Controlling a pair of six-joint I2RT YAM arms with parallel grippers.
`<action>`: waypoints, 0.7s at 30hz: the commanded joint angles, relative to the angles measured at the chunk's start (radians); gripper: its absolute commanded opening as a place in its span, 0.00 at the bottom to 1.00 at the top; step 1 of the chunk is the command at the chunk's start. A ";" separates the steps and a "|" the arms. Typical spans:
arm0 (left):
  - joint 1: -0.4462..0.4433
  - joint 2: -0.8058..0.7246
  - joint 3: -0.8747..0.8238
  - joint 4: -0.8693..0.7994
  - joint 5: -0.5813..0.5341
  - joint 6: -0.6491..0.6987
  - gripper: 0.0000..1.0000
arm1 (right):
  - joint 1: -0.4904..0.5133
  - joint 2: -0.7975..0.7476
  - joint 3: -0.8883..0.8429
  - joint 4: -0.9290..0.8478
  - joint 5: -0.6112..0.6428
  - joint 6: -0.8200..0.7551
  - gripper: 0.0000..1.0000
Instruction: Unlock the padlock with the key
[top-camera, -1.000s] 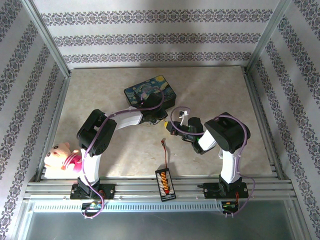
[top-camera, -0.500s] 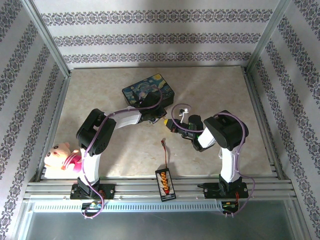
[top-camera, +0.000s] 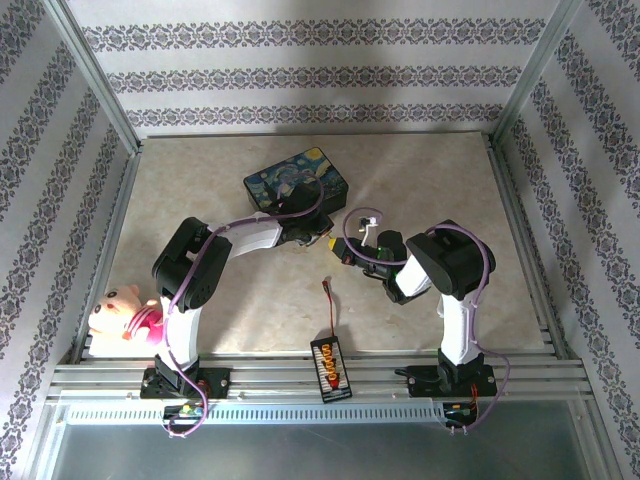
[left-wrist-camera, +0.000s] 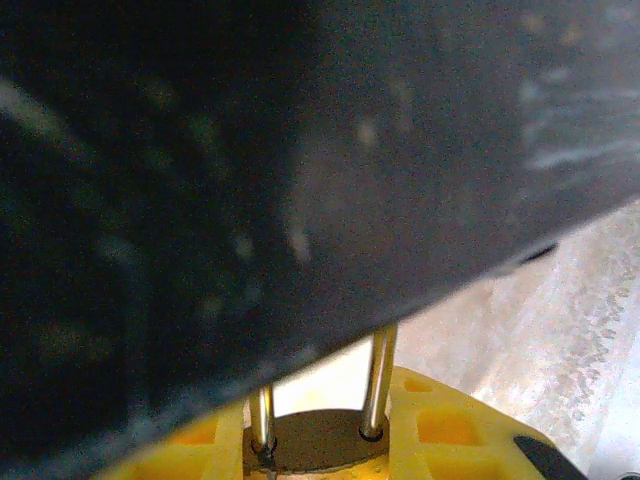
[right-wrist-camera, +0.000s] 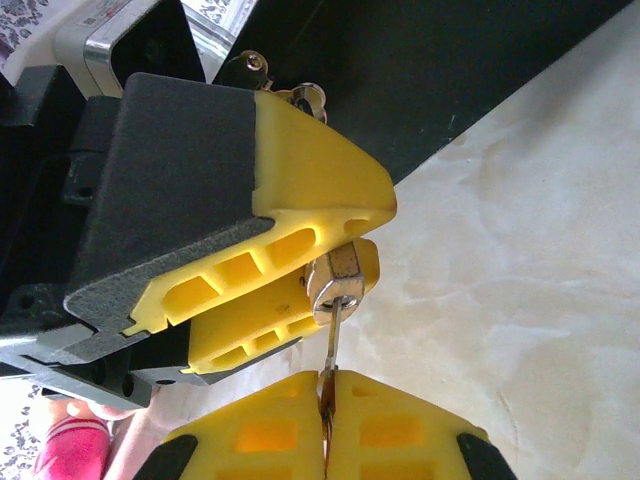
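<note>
While your left gripper (right-wrist-camera: 366, 240) is clamping the padlock (right-wrist-camera: 338, 278) beside the box (top-camera: 298, 178), your right gripper (right-wrist-camera: 326, 388) is pinching the key (right-wrist-camera: 332, 335), whose blade is pointing straight ahead, reaching into the keyhole; how deep, you cannot tell.

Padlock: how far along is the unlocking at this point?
Done: left gripper holds the padlock, right gripper is shut on the key, and the blade is at the keyhole. In hand: seating or turning it, I cannot tell which. Remaining: the shackle has both legs in the body, so it looks locked.
</note>
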 joint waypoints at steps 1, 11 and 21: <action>-0.052 -0.033 -0.029 0.027 0.276 -0.088 0.00 | -0.023 0.022 0.010 0.055 0.103 -0.019 0.00; -0.047 -0.039 -0.040 0.051 0.316 -0.107 0.00 | -0.035 0.036 0.039 0.055 0.088 0.021 0.00; -0.041 -0.038 -0.049 0.070 0.318 -0.135 0.00 | -0.016 0.011 0.030 0.055 0.084 0.018 0.00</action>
